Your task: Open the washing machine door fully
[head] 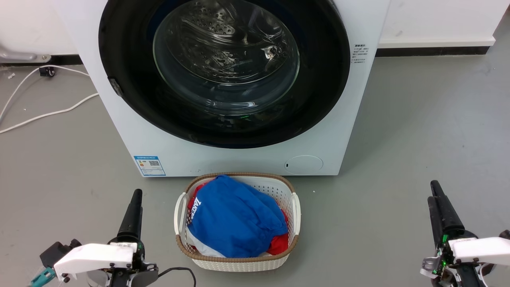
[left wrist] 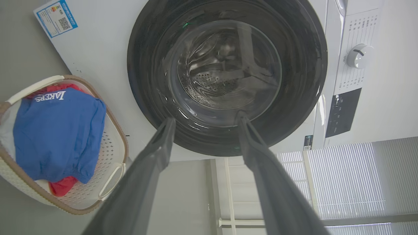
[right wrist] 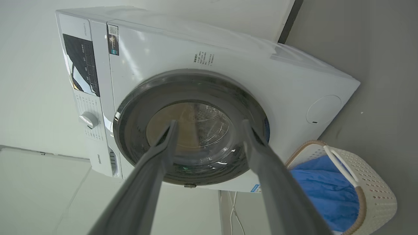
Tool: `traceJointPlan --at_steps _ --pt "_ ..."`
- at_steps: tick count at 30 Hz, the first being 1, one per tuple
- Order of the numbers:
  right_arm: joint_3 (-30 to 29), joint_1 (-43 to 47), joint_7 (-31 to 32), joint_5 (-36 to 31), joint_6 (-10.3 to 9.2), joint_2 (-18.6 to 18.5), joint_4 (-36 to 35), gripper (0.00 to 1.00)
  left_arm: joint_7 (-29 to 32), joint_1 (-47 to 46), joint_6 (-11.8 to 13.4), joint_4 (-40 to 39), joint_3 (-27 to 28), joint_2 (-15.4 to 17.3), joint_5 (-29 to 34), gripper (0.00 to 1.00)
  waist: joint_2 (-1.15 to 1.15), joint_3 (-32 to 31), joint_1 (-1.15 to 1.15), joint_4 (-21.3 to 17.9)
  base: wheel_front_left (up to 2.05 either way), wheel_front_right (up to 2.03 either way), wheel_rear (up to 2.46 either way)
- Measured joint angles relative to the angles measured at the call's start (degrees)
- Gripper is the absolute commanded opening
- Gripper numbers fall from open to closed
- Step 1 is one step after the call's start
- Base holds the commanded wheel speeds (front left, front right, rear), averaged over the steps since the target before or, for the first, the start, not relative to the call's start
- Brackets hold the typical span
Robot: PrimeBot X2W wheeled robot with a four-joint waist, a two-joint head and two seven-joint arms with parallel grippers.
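Observation:
The white washing machine [head: 239, 161] stands straight ahead on the grey floor. Its round glossy black washing machine door [head: 127, 59] with the clear glass bowl lies flush against the front, shut. A small grey latch tab [head: 115, 87] sits on the door's left rim. My left gripper [head: 136, 195] hangs low at the left, well short of the machine, and the left wrist view shows the left gripper [left wrist: 205, 118] open and empty, aimed at the door [left wrist: 303, 81]. My right gripper [head: 435, 190] is low at the right, and the right gripper [right wrist: 209, 122] is likewise open, facing the door [right wrist: 130, 130].
A white woven laundry basket [head: 295, 207] holding blue and red clothes sits on the floor just in front of the machine, between my arms. White cables [head: 48, 114] trail over the floor at the left. A wall with a dark baseboard [head: 430, 51] runs behind.

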Motion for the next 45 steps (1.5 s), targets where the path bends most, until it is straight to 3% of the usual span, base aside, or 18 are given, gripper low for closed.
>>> traceJointPlan --at_steps 18,45 --pt "2.3 2.8 -4.1 -26.9 0.00 0.1 -7.2 1.00 -4.2 0.8 5.8 -4.2 -4.7 0.3 23.3 1.00 0.00 0.2 0.00 0.0 0.00 0.00 0.00" --pt "3.0 5.7 -9.1 -47.1 0.00 0.1 -11.7 1.00 -9.3 2.3 10.3 -7.3 -10.9 2.0 44.0 1.00 0.00 0.3 0.00 0.1 0.00 0.00 0.00"
